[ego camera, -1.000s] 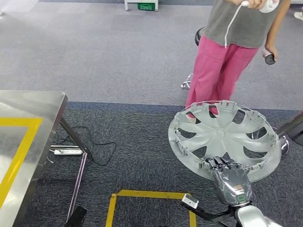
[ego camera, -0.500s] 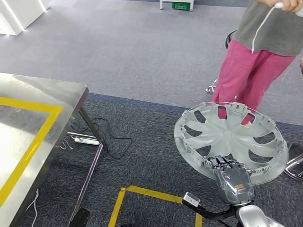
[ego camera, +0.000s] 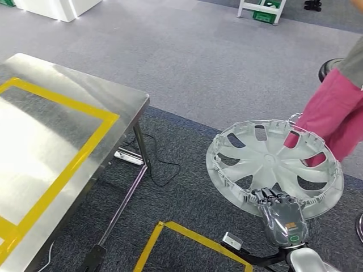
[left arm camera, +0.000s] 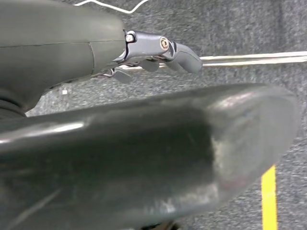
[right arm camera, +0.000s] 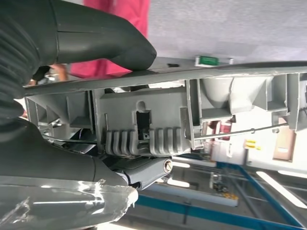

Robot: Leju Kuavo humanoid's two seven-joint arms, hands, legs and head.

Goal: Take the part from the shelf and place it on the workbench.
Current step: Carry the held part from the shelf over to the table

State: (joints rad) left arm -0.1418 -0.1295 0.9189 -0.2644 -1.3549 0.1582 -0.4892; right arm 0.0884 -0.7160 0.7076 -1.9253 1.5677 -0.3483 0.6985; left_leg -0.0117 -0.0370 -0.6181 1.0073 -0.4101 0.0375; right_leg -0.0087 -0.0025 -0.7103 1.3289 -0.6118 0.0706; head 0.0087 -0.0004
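Right robot hand (ego camera: 282,218) reaches forward from its silver forearm, palm down, fingers (ego camera: 267,195) curled over the near rim of the wheel cover (ego camera: 274,167), gripping it; in the right wrist view the thumb (right arm camera: 108,45) presses one face of the rim. Wheel cover is pale grey plastic, spoked, clips around its edge, held roughly flat above the carpet, well right of the bench (ego camera: 124,102). Left robot hand (left arm camera: 159,50) hangs over carpet, fingers extended, holding nothing.

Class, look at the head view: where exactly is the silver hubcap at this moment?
The hubcap is low on the right of the head view, held at its near rim by the right hand above the carpet, right of the workbench and beside a person's pink trousers.
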